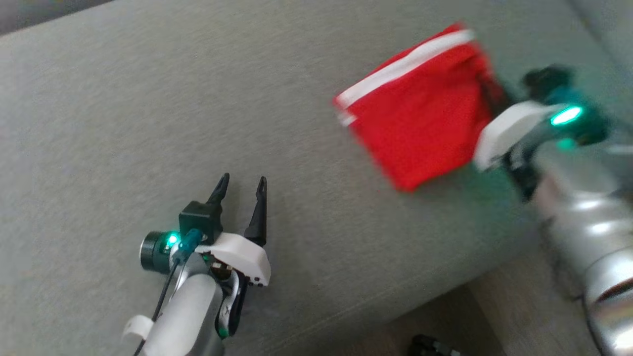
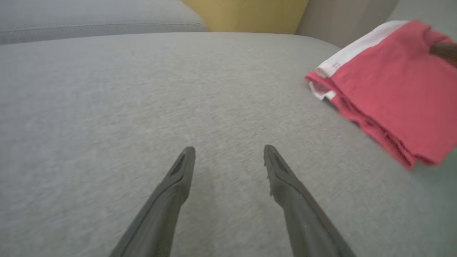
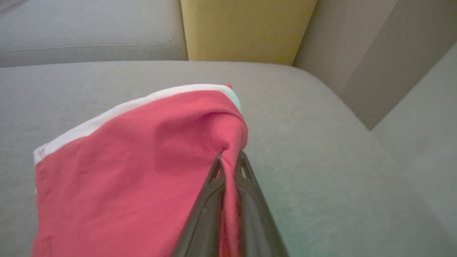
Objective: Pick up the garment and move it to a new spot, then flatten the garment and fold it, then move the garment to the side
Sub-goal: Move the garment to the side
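Folded red garment (image 1: pixel 420 113) pinched at one edge, right side of sofa cushion (image 1: pixel 148 99).
Head view: right gripper (image 1: pixel 488 91) has its jaws closed on it; left gripper (image 1: pixel 241 185) open, empty, well apart. Left wrist view: stacked layers could splay. Right wrist view: thin pinch may slip.

blurred, head view: garment (image 1: pixel 420 113), right gripper (image 1: pixel 489 91) | cut off at bottom edge: dark object (image 1: pixel 429 346), unidentifiable

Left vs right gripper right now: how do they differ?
The left gripper is open; the right gripper is shut on the folded red garment. The left gripper holds nothing, over bare grey cushion; the right gripper pinches the garment's edge. Both have two long dark fingers.
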You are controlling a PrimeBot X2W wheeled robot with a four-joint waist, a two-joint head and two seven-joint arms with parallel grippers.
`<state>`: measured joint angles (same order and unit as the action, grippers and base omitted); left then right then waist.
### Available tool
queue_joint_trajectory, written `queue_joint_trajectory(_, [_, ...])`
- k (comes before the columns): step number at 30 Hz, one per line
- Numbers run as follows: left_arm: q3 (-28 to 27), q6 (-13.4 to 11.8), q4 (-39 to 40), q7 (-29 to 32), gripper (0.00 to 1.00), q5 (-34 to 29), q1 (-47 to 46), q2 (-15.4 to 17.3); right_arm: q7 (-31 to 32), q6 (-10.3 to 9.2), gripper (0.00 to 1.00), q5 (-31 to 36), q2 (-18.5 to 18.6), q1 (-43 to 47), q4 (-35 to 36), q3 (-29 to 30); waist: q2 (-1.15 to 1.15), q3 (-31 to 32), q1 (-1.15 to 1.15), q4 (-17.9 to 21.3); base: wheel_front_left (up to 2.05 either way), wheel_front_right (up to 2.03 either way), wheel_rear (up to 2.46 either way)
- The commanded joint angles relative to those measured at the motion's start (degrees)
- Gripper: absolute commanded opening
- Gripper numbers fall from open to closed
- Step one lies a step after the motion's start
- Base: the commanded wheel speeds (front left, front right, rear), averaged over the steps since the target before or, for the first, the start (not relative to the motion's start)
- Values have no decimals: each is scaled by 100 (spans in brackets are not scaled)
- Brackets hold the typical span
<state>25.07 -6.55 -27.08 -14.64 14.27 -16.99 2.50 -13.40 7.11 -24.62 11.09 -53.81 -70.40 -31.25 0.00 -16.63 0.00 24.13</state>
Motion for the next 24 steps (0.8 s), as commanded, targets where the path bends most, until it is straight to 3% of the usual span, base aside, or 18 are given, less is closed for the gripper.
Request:
queue_joint_trajectory(1, [-164,-3,189,-36,100,-50,-242,38,-86,37,0,32,118,-93,22,20,0,-228,0,-370,0,0,0])
queue_joint_trajectory(7, [-222,7,245,-36,100,-114,-315,38,23,37,0,343,1054,-567,-330,654,0,-473,0,-900,0,0,0])
queue_joint_trajectory(11, [-297,8,278,-36,100,-141,-306,38,47,37,0,596,1453,-660,-351,1080,0,-537,0,-1038,0,0,0])
queue_joint_trajectory(15, [-335,5,299,-36,100,-142,-271,38,72,37,0,865,1641,-649,-354,1484,0,-531,0,-1068,0,0,0])
queue_joint_trajectory(21, [-350,8,308,-36,100,-137,-269,38,32,37,0,1199,1573,-623,-355,1870,0,-487,0,-1061,0,0,0])
queue_joint_trajectory(22, [-349,8,308,-36,100,-137,-269,38,19,37,9,1251,1575,-614,-355,1949,0,-478,0,-1063,0,0,0])
queue_joint_trajectory(23, [-349,9,305,-36,100,-137,-268,38,3,37,28,1309,1565,-604,-355,2016,0,-465,0,-1066,0,0,0])
queue_joint_trajectory(24, [-356,9,300,-36,100,-137,-262,38,-19,37,60,1372,1543,-596,-355,2064,0,-451,0,-1067,0,0,0])
